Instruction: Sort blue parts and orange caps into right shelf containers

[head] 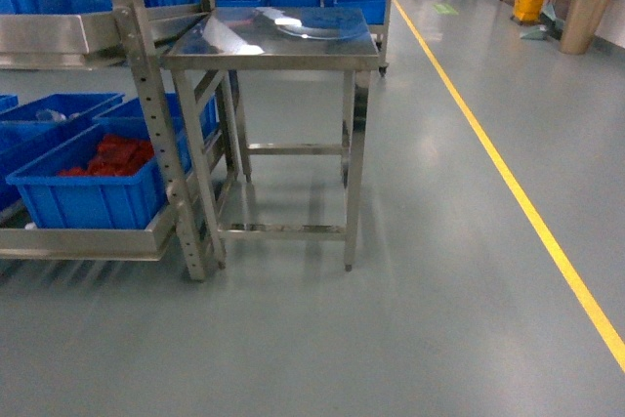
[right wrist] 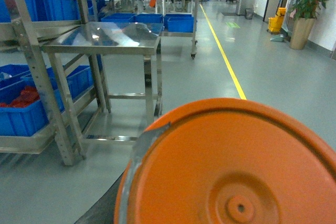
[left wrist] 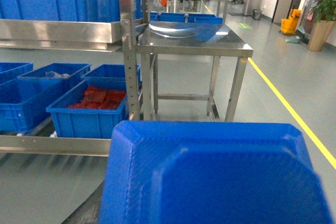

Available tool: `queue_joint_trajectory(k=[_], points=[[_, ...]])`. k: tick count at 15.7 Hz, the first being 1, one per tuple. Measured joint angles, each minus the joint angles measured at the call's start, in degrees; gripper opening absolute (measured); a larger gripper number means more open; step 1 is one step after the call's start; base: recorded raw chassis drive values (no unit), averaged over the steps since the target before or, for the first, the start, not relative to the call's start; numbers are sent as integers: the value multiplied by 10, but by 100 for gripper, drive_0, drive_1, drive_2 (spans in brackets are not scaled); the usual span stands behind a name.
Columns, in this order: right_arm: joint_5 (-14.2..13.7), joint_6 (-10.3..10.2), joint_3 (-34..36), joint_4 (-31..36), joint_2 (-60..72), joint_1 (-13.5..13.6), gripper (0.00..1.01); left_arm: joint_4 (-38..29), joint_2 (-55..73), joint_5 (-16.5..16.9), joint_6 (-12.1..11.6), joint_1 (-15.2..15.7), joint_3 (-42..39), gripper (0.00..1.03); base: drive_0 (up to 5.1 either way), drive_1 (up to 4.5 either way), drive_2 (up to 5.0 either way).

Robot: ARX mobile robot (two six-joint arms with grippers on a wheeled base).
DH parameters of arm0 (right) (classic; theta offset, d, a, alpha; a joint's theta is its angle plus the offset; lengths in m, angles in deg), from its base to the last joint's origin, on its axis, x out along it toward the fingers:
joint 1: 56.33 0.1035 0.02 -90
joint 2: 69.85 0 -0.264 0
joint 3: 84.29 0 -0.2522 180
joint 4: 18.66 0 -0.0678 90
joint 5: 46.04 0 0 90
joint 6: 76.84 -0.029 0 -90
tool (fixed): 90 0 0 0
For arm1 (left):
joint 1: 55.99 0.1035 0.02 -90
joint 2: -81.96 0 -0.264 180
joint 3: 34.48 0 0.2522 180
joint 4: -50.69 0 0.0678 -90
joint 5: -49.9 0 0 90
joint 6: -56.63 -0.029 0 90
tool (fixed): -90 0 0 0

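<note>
We are looking first at the task's pieces. A big round orange plastic cap (right wrist: 231,166) is filling the lower half of the right wrist view, and a blue moulded plastic part (left wrist: 215,174) with bevelled corners is filling the bottom of the left wrist view. Each is sitting just under its camera, so we are judging that each arm is carrying one, and both pairs of jaws are most likely gripping, but too little of either pincer is showing in any view, so we cannot tell how wide the jaws are standing.

Moving outward, a deep blue ribbed plastic crate (head: 93,192) holding red pieces (head: 112,155) is resting on the bottom tier of the steel shelf rack (head: 156,104), with more blue crates (head: 59,114) just behind it. Beside the rack a bare stainless steel tabletop (head: 269,36) is standing on four legs. A yellow painted line (head: 508,183) is running along the grey floor (head: 391,339).

As for progress, we are judging the sorting to be at a carrying stage: nothing is being dropped into a container here, the crates are standing well apart from the carried pieces, and the approach and both placements are remaining.
</note>
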Motion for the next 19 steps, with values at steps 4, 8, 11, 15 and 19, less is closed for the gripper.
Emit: queue_joint_trajectory(k=[4, 8, 11, 15, 19], points=[[0, 0, 0, 2, 0, 0, 43, -1, 0, 0, 0, 0, 0, 42, -4, 429, -437], [0, 0, 0, 3, 0, 0, 43, -1, 0, -2, 0, 0, 0, 42, 1, 434, -432], [0, 0, 0, 0, 0, 0, 43, -1, 0, 0, 0, 0, 0, 42, -4, 429, -438], [0, 0, 0, 1, 0, 0, 43, -2, 0, 0, 0, 0, 0, 42, -1, 432, -434], [0, 0, 0, 0, 0, 0, 43, 0, 0, -1, 0, 0, 0, 42, 5, 436, -427]])
